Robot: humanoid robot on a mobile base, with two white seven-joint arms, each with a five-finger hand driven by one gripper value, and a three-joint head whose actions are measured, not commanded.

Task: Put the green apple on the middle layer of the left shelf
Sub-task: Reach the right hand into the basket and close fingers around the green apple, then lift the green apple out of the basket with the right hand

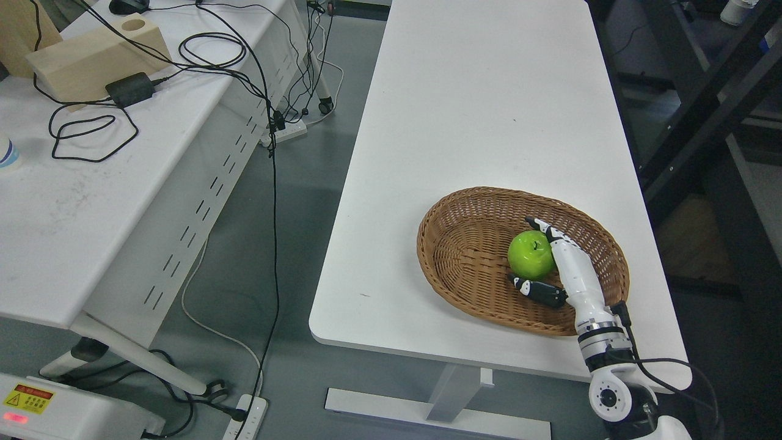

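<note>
1. The green apple (530, 254) lies inside the wicker basket (464, 244) on the white table (476, 110).
2. The right hand (565, 269) touches the apple; its fingers (540, 227) and thumb are spread around it, not closed.

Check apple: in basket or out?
In. The apple sits inside the basket, stem up, with the right hand around it, not yet lifted.

Grey floor (293, 183) between two white tables (489, 122) (black cables (269, 183) dangling off the left one), dark shelving (702, 104) far right.
</note>
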